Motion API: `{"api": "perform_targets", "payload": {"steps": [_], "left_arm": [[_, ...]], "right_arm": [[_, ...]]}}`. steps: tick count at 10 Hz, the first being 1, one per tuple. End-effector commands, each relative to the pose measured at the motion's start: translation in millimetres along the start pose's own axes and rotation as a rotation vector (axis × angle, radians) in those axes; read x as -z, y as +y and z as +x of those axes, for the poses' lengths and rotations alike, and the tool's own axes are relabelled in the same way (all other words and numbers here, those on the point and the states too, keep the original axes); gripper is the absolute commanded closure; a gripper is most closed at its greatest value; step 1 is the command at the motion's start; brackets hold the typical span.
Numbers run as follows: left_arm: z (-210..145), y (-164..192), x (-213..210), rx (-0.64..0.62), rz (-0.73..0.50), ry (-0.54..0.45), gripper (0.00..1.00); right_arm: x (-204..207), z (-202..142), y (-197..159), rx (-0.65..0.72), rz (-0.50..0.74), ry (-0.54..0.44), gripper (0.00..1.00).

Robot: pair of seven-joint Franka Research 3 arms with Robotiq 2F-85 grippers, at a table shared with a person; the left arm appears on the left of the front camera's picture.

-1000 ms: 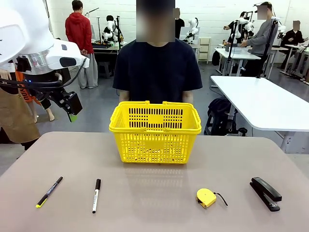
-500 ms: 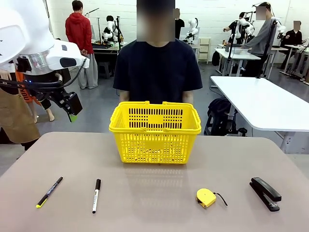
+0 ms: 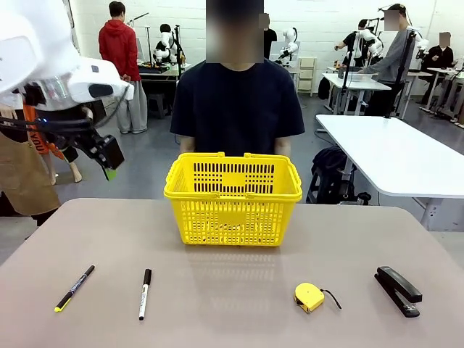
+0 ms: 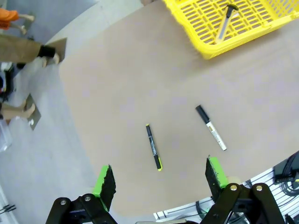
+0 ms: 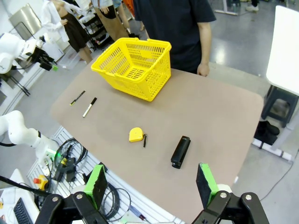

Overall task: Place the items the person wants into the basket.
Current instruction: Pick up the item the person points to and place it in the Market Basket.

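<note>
1. Currently, left end effector (image 4: 160,175) and right end effector (image 5: 152,183) hang with fingers apart, empty.
2. Bright yellow slotted plastic basket (image 3: 232,199) contains slim pale item with black top.
3. Slim black yellow-tipped pen (image 3: 74,288) and small yellow tape measure (image 3: 309,296) lie on brown surface (image 3: 232,290).

The table (image 3: 239,275) has a plain grey-brown top with rounded corners. 1 white marker (image 3: 145,293) with a black cap lies near the near edge, left of the middle, with its cap toward the far edge. 1 black stapler (image 3: 398,290) lies shut near the near right corner, well apart from the marker, slanted to the right edge. Beyond the far right corner stands a white table (image 3: 391,156), with a dark bag (image 3: 330,170) on the floor beside it. Far back on the left, a person in a red jacket (image 3: 119,47) stands facing away.
</note>
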State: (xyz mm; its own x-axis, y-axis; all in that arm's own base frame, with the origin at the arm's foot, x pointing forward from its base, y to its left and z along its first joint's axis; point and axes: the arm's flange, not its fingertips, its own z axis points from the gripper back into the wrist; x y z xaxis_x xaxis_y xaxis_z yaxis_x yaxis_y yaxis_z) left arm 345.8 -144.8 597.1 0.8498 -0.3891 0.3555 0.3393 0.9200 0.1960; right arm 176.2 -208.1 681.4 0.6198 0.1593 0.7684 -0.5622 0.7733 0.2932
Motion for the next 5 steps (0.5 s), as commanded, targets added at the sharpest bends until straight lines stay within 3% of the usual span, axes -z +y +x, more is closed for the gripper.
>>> {"api": "perform_targets", "payload": {"steps": [1,2,4,5], "left_arm": [[-11.5,77.4,-44.3,0.018,-0.273,-0.099,0.00],[-26.2,119.1,-63.4,0.003,-0.376,-0.151,0.00],[-87.5,186.4,-101.8,-0.031,-0.479,-0.357,0.00],[-99.7,225.1,-111.4,-0.032,-0.557,-0.365,0.00]], "right_arm": [[4.3,1.0,-0.8,-0.005,0.005,-0.019,0.00],[4.3,1.0,-0.8,-0.005,0.005,-0.019,0.00],[4.3,1.0,-0.8,-0.005,0.005,-0.019,0.00],[4.3,1.0,-0.8,-0.005,0.005,-0.019,0.00]]}}
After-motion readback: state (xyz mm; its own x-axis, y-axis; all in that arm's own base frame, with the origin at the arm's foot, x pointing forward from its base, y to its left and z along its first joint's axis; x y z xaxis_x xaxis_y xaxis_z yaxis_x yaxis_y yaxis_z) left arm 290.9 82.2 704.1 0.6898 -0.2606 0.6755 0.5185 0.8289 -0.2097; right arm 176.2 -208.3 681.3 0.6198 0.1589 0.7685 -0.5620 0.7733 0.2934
